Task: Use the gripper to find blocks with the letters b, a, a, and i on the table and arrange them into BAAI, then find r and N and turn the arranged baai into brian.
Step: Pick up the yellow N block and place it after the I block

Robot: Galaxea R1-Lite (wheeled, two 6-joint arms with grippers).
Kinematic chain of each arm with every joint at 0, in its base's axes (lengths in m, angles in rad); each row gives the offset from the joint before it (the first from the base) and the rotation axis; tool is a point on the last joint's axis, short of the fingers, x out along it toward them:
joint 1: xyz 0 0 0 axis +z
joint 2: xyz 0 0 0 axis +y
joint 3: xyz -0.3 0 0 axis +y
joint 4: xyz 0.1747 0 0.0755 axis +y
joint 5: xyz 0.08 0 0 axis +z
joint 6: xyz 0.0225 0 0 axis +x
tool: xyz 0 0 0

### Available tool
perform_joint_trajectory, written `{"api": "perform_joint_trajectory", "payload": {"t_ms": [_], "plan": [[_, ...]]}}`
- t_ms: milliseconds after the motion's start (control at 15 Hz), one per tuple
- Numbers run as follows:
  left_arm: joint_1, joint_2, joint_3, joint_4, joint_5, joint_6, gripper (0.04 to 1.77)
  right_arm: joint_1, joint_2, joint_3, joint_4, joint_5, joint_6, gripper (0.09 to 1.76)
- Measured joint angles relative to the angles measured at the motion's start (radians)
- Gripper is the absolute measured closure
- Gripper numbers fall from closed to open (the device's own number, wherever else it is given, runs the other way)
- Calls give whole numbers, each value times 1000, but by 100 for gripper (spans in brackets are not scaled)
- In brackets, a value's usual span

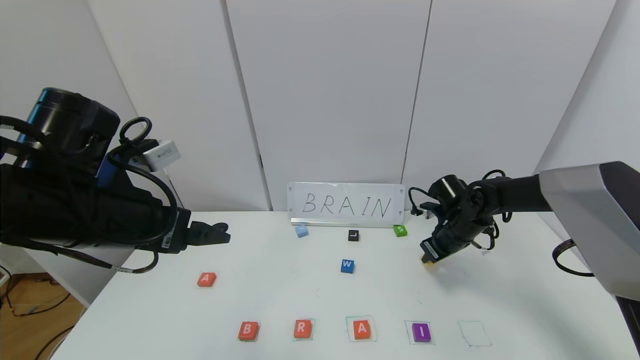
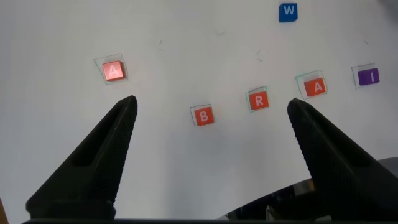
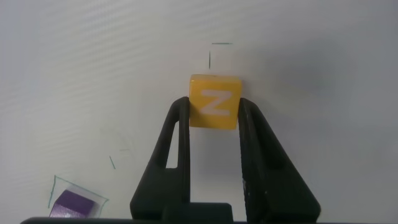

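Along the table's [image 1: 500, 305] near edge B [image 1: 248, 330], R [image 1: 302, 328], A [image 1: 362, 328], I [image 1: 421, 332] stood; right gripper [image 1: 429, 261] clamped N [image 3: 215, 102], last square unfilled; left gripper [image 1: 222, 233] idle, jaws apart.

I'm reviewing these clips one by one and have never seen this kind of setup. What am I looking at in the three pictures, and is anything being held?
It is a two-armed robot at a white table. The wide picture comes from a camera on its head; the other two come from cameras on its wrists, looking past the fingers.

The right gripper is shut on a yellow N block, low over the table's right side. The left gripper is open, holds nothing, and hovers over the left side.

In a row at the near edge lie blocks B, R, A and a purple I, then an unfilled drawn square. A second A lies apart to the left. Farther back are a blue W, a black L, a green S, a light blue block, and a sign reading BRAIN.
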Motion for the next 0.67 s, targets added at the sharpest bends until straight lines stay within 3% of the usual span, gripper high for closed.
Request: {"api": "perform_joint_trajectory", "payload": {"t_ms": [267, 533, 667], "plan": [[4, 11, -1, -1, 0, 5, 9, -14, -110, 162, 19, 16, -115, 132], [14, 21, -1, 0, 0, 10, 9, -49, -260, 479, -182, 66, -297, 132], [17, 25, -1, -1, -1, 22, 9, -60, -351, 647, -287, 136, -396, 132]]}}
